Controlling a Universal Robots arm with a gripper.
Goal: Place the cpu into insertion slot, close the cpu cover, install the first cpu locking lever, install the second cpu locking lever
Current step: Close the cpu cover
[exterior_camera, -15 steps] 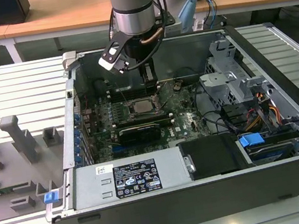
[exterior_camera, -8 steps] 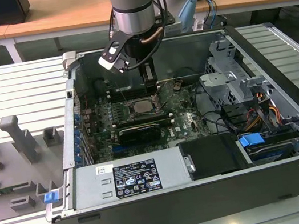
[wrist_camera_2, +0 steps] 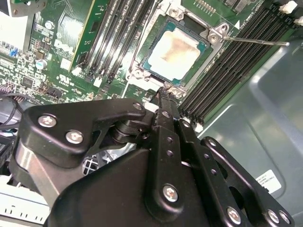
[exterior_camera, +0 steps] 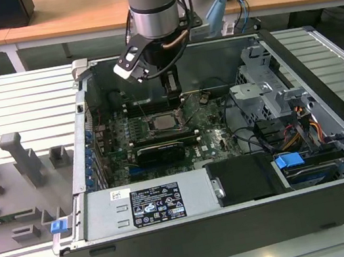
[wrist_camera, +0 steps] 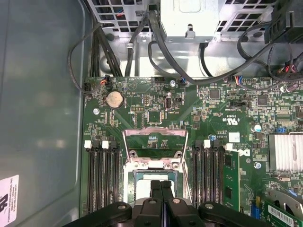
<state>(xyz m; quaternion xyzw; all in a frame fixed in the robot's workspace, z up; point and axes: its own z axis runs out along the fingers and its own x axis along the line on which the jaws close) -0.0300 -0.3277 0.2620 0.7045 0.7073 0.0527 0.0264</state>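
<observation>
Gripper [wrist_camera_2: 163, 92]: fingers clenched together, nothing visible between them; the tips hang just beside the near edge of the slot.
Gripper, exterior view: the arm reaches down into the open case [exterior_camera: 245, 239], with the gripper [exterior_camera: 172, 94] right over the board's middle.
Cpu [wrist_camera_2: 175, 52]: lies flat in the slot with its silvery top up and a green edge showing all round; the first wrist view shows part of it just beyond the fingertips [wrist_camera: 156, 187].
Slot [wrist_camera: 134, 176]: square socket between two banks of memory slots [wrist_camera: 102, 175], holding the cpu.
Cover [wrist_camera: 154, 142]: open, swung back off the slot on its hinge; green board shows through its window.
Lever [wrist_camera_2: 255, 41]: thin metal rod, unlatched, sticking out from the slot's corner over the memory slots.
Case: lies on its side on a slatted table [exterior_camera: 13, 96], with cables and a drive cage towards the exterior view's right.
Grey blocks [exterior_camera: 24, 161]: stand on the table outside the case, towards the exterior view's left.
</observation>
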